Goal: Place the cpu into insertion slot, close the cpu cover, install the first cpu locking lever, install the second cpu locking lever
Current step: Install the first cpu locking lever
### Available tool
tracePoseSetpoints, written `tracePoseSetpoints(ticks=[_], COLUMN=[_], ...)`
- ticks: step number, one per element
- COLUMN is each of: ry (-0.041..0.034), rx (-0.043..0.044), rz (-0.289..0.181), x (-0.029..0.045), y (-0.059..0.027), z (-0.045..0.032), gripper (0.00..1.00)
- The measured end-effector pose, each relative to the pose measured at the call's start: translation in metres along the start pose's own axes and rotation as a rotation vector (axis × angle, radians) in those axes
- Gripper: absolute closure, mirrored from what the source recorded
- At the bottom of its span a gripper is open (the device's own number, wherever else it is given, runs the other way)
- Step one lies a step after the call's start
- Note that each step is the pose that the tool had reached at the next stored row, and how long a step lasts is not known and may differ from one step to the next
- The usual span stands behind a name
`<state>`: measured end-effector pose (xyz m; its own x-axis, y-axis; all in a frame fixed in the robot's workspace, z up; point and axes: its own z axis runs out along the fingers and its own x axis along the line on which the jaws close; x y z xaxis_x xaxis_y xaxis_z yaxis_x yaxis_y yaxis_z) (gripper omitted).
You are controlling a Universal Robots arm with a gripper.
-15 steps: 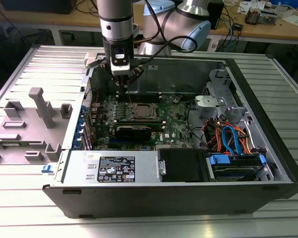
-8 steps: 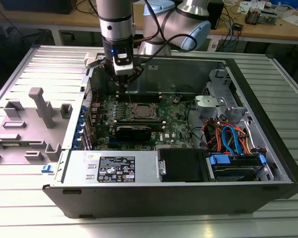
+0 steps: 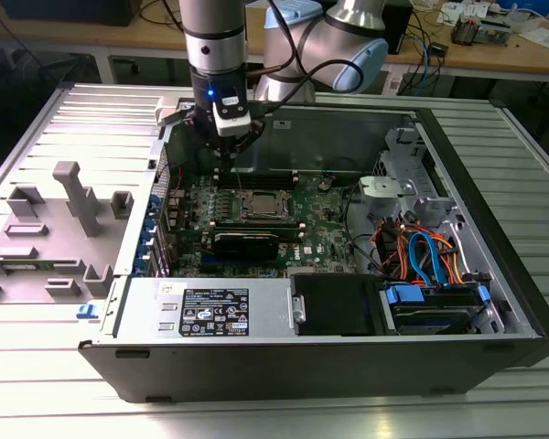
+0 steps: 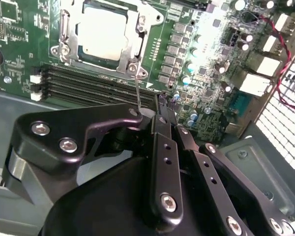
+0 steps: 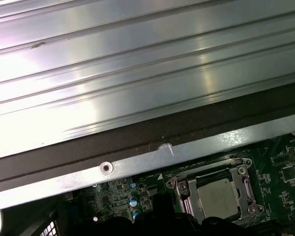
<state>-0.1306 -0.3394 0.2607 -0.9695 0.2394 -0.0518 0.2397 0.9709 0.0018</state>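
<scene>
The cpu lies flat in the insertion slot, its silver top showing through the window of the cpu cover, which is down over it. Cpu and cover also show in the first wrist view. A thin wire locking lever stands up from the socket's corner toward my gripper. The gripper hangs just above the board behind the socket, fingers closed together. The lever's free end lies beside the fingertips; whether it touches them I cannot tell.
Long black memory slots run between the socket and my gripper. The case's metal rim is close behind. A power supply and coloured drive cables fill the case's front and the exterior view's right. Grey fixtures stand outside.
</scene>
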Motion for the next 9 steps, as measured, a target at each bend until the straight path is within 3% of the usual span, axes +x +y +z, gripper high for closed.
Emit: tracePoseSetpoints(ticks=[9], ry=[0.006], rx=[-0.0039], rz=[-0.045], x=[-0.0092], y=[0.0024], z=[0.0008], gripper=[0.89])
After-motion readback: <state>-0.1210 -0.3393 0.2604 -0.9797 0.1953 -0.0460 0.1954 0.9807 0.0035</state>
